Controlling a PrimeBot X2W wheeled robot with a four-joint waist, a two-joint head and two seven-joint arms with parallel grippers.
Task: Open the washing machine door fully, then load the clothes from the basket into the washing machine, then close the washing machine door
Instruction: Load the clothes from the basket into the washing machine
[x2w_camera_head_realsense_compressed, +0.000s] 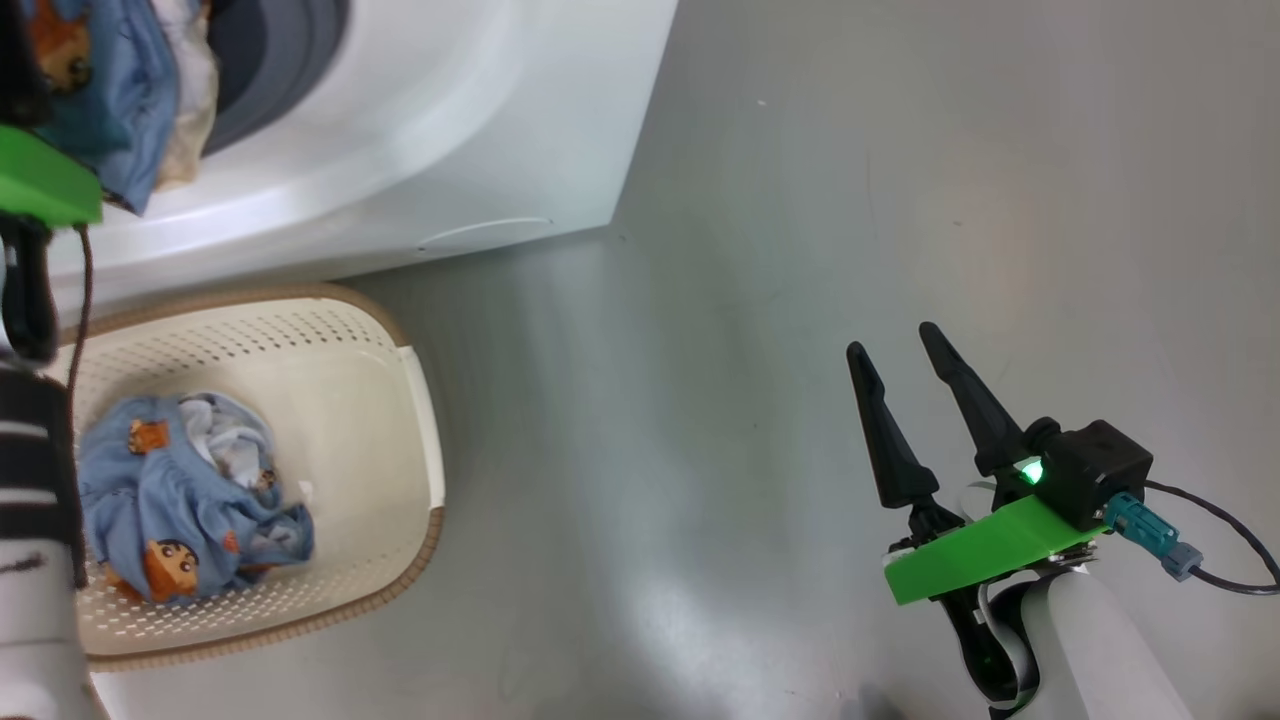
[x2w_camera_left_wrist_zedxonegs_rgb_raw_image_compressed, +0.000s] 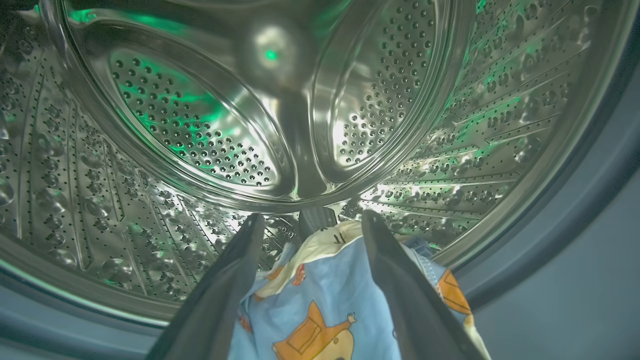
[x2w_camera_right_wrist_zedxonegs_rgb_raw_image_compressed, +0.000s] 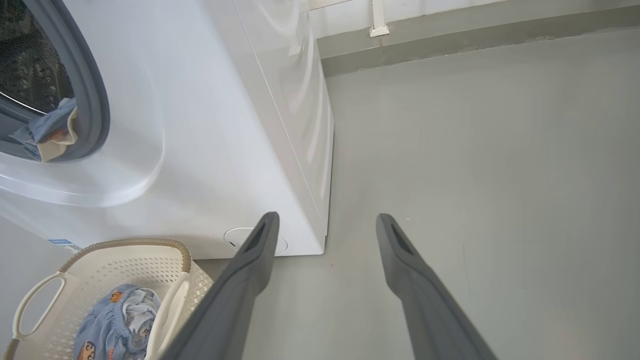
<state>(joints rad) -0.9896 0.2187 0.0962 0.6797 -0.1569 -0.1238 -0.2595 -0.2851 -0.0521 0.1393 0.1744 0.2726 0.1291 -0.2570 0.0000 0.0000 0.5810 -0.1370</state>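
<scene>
1. The clothes are in two places. A blue bundle (x2w_camera_head_realsense_compressed: 190, 500) lies in the basket (x2w_camera_head_realsense_compressed: 425, 430), at 8 o'clock in the head view. A blue and cream piece (x2w_camera_left_wrist_zedxonegs_rgb_raw_image_compressed: 320, 310) sits at the mouth of the drum (x2w_camera_left_wrist_zedxonegs_rgb_raw_image_compressed: 190, 130), at 11 o'clock in the head view.
2. In the right wrist view this piece hangs over the lower part of the rubber ring (x2w_camera_right_wrist_zedxonegs_rgb_raw_image_compressed: 95, 100), half in and half out. We judge it needs a push deeper, otherwise the door could catch it.
3. The basket stands on the floor (x2w_camera_head_realsense_compressed: 800, 200) just beside the front of the washing machine (x2w_camera_head_realsense_compressed: 450, 130). We think it is there so that each trip from basket to drum is short.
4. The left gripper (x2w_camera_left_wrist_zedxonegs_rgb_raw_image_compressed: 310, 220) reaches into the drum mouth and points toward 12 o'clock in its own view. Its fingers are spread wide. The cloth lies between them and below them, but they do not pinch it.
5. The right gripper (x2w_camera_head_realsense_compressed: 893, 340) is at 4 o'clock in the head view, well apart from machine and basket. It hangs over bare floor with its fingers spread and nothing between them, probably to leave room for the other arm.
6. We judge the loading is about half done, because the bundle in the basket is not yet moved.
</scene>
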